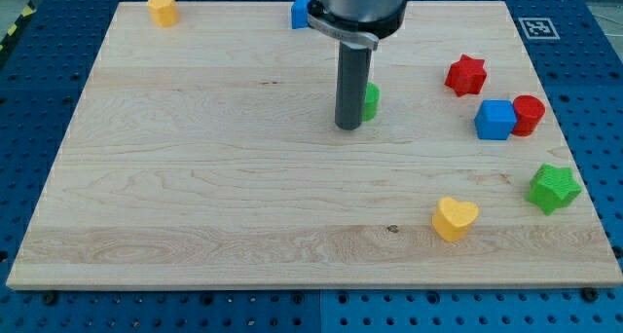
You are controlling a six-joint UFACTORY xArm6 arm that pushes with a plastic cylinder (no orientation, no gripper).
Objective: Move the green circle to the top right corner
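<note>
The green circle (371, 100) sits on the wooden board (195, 177) a little right of the middle, in the upper half. The dark rod comes down from the view's top and covers the circle's left part. My tip (348, 126) rests on the board just left of and slightly below the green circle, touching or nearly touching it. The board's top right corner (501, 7) lies well up and to the right of the circle.
A red star (466, 75), a blue cube (495, 119) and a red cylinder (529, 114) lie right of the circle. A green star (554, 187) is at the right edge, a yellow heart (455, 218) lower right. A yellow block (163, 8) and a blue block (300, 12) sit along the top edge.
</note>
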